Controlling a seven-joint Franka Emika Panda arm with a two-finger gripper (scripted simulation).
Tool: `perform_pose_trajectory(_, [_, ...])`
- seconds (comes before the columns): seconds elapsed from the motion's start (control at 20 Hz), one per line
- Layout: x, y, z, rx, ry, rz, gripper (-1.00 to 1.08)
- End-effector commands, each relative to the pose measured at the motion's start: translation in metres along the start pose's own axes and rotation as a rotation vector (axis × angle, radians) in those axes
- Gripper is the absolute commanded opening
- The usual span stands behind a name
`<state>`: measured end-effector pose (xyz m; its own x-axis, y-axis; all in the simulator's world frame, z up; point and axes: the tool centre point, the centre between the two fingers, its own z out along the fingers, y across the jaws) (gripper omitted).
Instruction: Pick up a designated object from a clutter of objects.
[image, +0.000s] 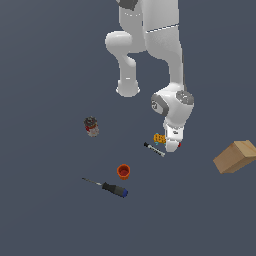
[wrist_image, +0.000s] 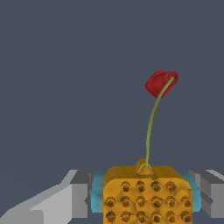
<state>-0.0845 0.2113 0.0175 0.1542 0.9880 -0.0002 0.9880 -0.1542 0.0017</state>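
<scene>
In the wrist view you see detail the exterior view lacks: the orange-yellow studded toy block (wrist_image: 146, 194) sits between the two grey fingers (wrist_image: 74, 199) of the gripper (wrist_image: 146, 197), one at each side against its teal-blue wheel knobs (wrist_image: 97, 192), so the tool is pinching the block. A thin green cord (wrist_image: 151, 127) rises from the block to a red knob (wrist_image: 161, 82).

In the exterior view the block (image: 159, 138) shows only as a small orange speck beside the lowered gripper (image: 170, 144), just beside the black-white marker (image: 154, 149); you cannot tell there whether it rests on the floor.

Count in the exterior view: one marker, one orange-red cup (image: 123, 171), one black-and-blue screwdriver (image: 109, 187), one small dark can (image: 91, 126), and one tan box (image: 236, 156), well apart at the exterior view's right.
</scene>
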Motion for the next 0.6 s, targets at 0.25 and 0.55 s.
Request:
perform_pose_trajectory(0.25, [0.0,0.0,0.0,0.0,0.0,0.0,-1.0])
perform_pose_trajectory(0.55, [-0.002,0.002,-0.009,0.0,0.0,0.0,-1.0])
